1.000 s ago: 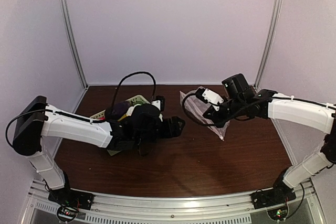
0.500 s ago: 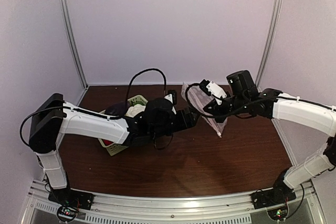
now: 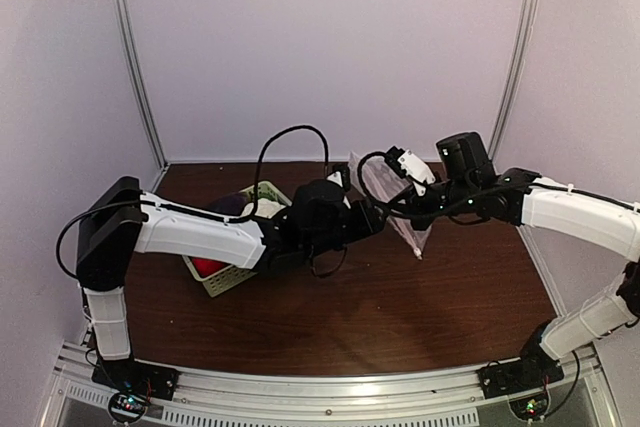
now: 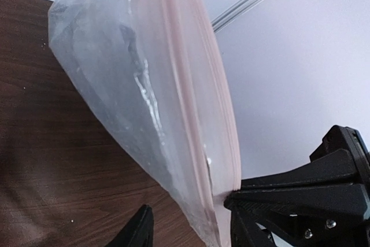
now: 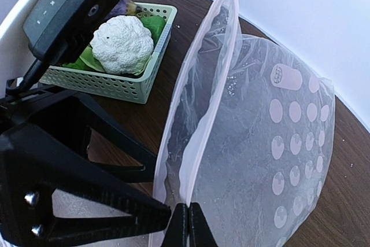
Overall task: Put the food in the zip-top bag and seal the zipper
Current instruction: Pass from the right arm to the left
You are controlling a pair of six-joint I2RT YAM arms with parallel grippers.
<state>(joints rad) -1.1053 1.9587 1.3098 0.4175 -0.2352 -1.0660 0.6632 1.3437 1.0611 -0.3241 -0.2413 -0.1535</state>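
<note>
Bag (image 3: 410,232) hangs upright above the wood-grain surface (image 3: 400,317), toward its far edge, between the two arms. Only the right wrist view shows its white dots and crinkled clear plastic (image 5: 260,160), with a bumpy white cauliflower (image 5: 124,44) on green leaves (image 5: 87,59) in the pale lattice basket (image 5: 115,85) behind. The overhead view alone shows a red fruit (image 3: 207,267) in that basket, nearer the surface's left edge. The right gripper (image 5: 188,227) is pinched together on the bag's mouth edge. The left gripper (image 4: 193,232) stands apart, one finger on each side of the pinkish zipper (image 4: 196,102).
</note>
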